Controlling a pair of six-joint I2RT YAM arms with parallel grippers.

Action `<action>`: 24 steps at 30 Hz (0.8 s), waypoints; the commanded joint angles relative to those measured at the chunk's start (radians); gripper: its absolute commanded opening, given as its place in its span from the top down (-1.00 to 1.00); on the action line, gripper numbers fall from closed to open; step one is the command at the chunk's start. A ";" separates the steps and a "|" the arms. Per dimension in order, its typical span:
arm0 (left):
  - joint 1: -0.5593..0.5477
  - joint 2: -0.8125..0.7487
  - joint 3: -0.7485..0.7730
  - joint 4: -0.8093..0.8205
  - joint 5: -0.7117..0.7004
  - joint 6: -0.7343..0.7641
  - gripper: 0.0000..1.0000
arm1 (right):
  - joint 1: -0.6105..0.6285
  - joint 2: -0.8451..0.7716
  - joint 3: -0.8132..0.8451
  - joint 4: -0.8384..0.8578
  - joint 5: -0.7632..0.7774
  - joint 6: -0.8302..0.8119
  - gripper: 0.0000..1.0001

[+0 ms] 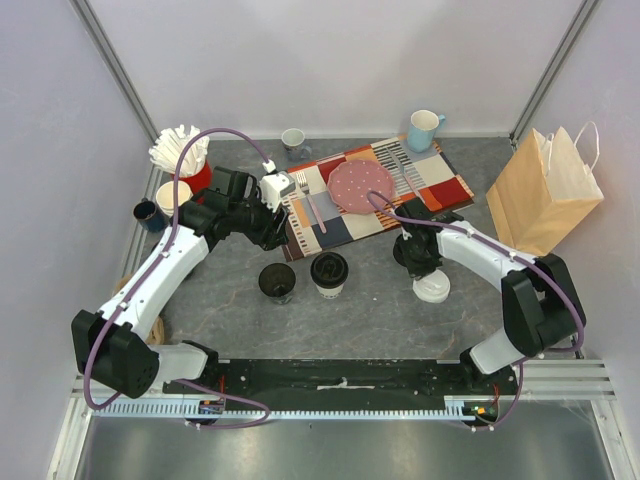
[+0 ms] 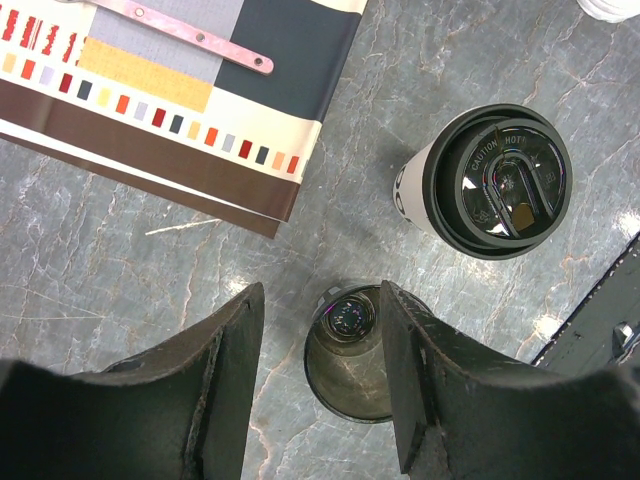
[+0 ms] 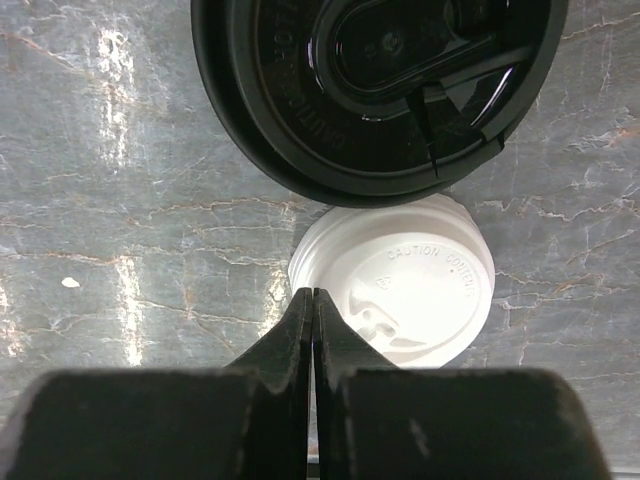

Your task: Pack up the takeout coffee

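The cream-white coffee cup with a black lid stands mid-table; another black lid to its right fills the top of the right wrist view. To its left stands a black cup with no lid on it. My left gripper hangs open above and just behind this cup, which shows between the fingers. A white sip lid lies flat on the table. My right gripper is shut, its tips just over that lid's left rim.
A brown paper bag stands at the right. A patterned placemat at the back holds a pink plate and a fork. Mugs stand behind; a red holder and spare cups are back left.
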 commanded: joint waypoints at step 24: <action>0.001 -0.028 0.016 -0.010 0.065 0.056 -0.13 | -0.003 0.019 0.080 -0.136 0.029 0.006 0.45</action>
